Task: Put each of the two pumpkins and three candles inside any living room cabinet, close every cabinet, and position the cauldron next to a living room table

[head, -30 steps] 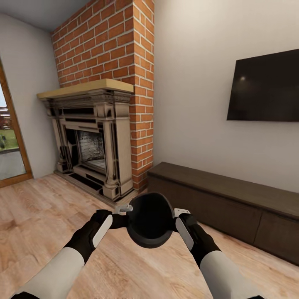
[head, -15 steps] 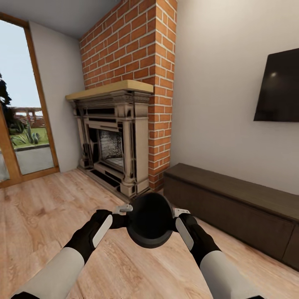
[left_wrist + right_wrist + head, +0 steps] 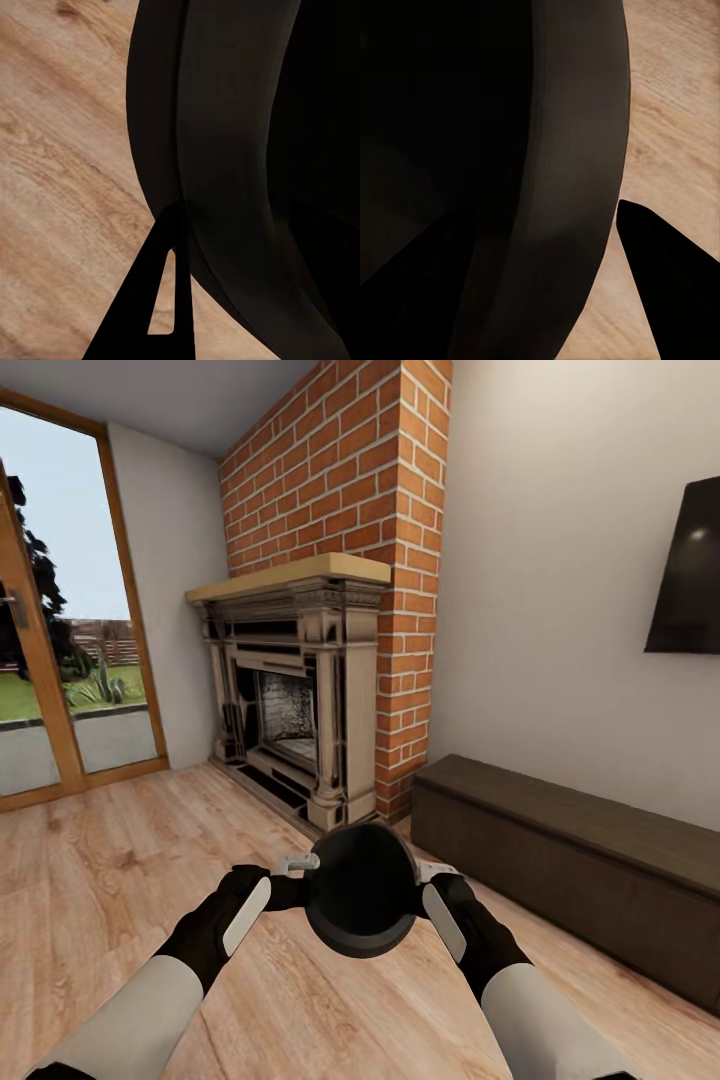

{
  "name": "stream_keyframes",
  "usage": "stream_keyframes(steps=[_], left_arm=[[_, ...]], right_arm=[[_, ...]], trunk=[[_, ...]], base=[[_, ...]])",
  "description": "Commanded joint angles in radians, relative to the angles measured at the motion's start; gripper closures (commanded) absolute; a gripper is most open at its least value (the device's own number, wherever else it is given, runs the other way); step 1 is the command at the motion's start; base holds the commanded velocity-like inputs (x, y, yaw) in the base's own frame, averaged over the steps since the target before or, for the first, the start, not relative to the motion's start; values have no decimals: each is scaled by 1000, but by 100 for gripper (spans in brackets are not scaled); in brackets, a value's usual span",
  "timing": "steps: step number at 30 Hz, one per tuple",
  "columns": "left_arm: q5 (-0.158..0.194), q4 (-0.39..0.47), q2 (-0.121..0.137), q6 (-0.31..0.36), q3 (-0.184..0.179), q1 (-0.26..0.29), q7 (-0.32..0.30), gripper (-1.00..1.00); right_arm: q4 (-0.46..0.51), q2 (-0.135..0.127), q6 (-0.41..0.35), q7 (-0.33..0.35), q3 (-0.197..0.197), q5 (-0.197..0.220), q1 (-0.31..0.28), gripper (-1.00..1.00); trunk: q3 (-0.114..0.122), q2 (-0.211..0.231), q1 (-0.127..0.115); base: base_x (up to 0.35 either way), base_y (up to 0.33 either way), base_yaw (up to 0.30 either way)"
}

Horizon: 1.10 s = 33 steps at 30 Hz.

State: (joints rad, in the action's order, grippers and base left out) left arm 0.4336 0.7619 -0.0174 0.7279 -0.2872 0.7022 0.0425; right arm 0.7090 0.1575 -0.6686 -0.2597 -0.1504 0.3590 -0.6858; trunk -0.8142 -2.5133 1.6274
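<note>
One round black bulging cauldron hangs above the wood floor — left gripper and right gripper each clamped on its rim; one long dark brown cabinet stands closed nearby.

Bright, even daylight enters by the glass door. The head view is sharp, with edges stretched. Both wrist views are dark.
</note>
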Motion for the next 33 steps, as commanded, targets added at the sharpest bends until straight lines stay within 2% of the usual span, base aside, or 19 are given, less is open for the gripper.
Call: stream_keyframes(steps=[1,9,33], left_arm=[[42,2,0,2,-10,0,5,100],[41,2,0,2,-11,0,5,100],[40,3,0,2,-11,0,5,100]], right_arm=[[1,-1,0,-9,-4,23,-1,100],[1,-1,-1,-9,-6,22,-1,100],[1,-1,-2,-9,-6,16,-1,100]], trunk=[[-1,-1,0],[-1,-1,0],[-1,-1,0]], base=[[0,0,8],[0,0,114],[0,0,283]])
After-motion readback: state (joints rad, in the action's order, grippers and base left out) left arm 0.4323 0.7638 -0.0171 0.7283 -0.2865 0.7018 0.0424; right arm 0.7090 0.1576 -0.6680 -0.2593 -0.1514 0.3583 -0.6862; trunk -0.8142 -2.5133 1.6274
